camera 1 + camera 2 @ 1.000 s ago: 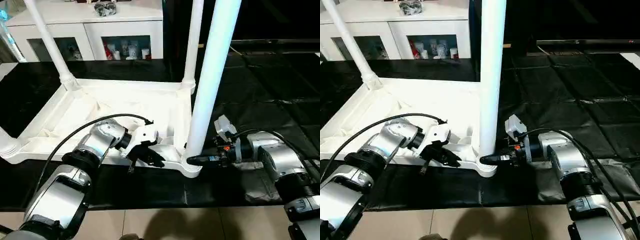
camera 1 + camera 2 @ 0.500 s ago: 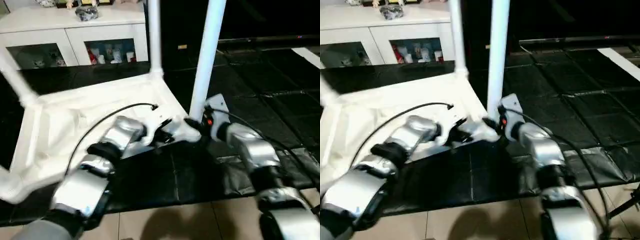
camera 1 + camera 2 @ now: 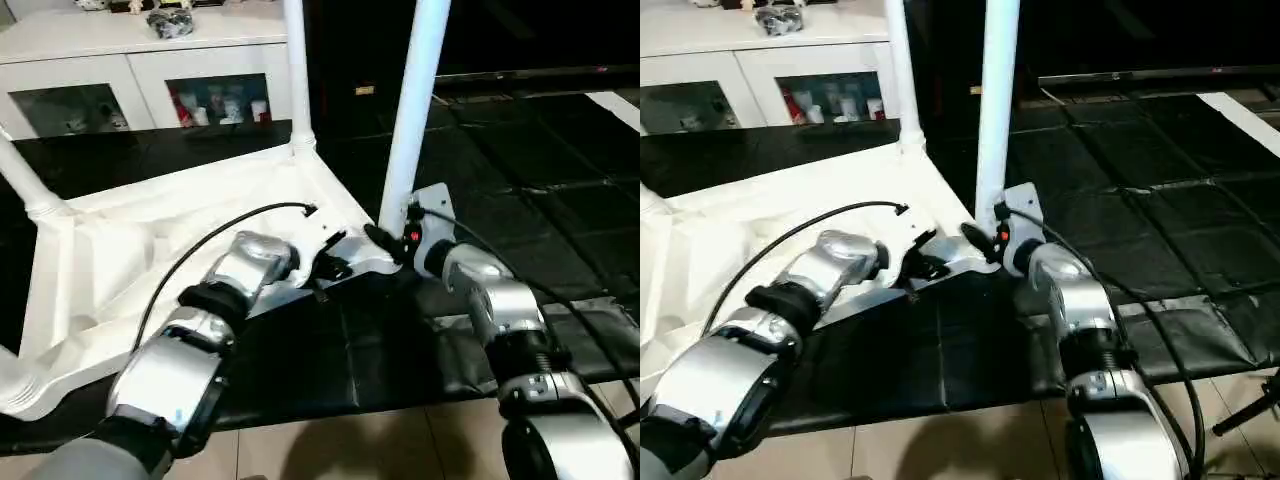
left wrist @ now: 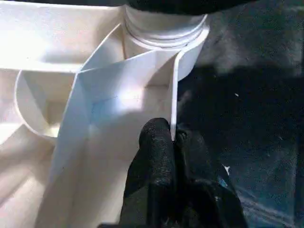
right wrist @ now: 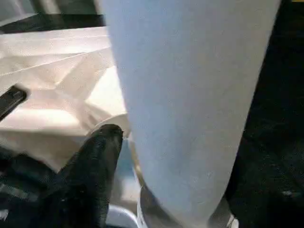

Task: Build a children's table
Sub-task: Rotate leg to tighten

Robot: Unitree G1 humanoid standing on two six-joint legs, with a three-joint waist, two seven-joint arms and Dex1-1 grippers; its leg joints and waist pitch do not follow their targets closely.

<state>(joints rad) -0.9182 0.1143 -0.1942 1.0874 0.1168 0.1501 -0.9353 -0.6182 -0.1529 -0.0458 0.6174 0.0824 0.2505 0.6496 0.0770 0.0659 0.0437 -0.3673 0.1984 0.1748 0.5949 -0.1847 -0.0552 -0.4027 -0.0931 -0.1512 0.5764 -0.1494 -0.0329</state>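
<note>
1. The children's table (image 3: 180, 215) lies upside down on the black-covered work table (image 3: 520, 200), its ribbed underside facing up and its white legs rising from the round corner sockets.
2. The near leg (image 3: 412, 100) stands upright in the corner socket (image 4: 164, 28) nearest the robot's right arm; a second leg (image 3: 296, 70) stands at the far corner, and another leg (image 3: 22, 180) slants up at the robot's left.
3. The left tool (image 4: 172, 142) is pinched shut on the thin rim (image 4: 173, 90) of the tabletop just beside that near socket, one black finger (image 4: 154, 147) inside the rim and the other outside.
4. The right tool (image 3: 385, 240) reaches in from the other side to the foot of the near leg; one black finger (image 5: 102, 156) rests against the socket beside the leg, but I cannot tell how wide this tool stands.
5. Both silver forearms converge on that same corner, with a black cable (image 3: 220, 230) arching over the left one.
6. Behind the table stands a white glass-door cabinet (image 3: 150, 75) with small items behind its panes, and pale floor tiles (image 3: 350, 440) lie below the work table's near edge.
</note>
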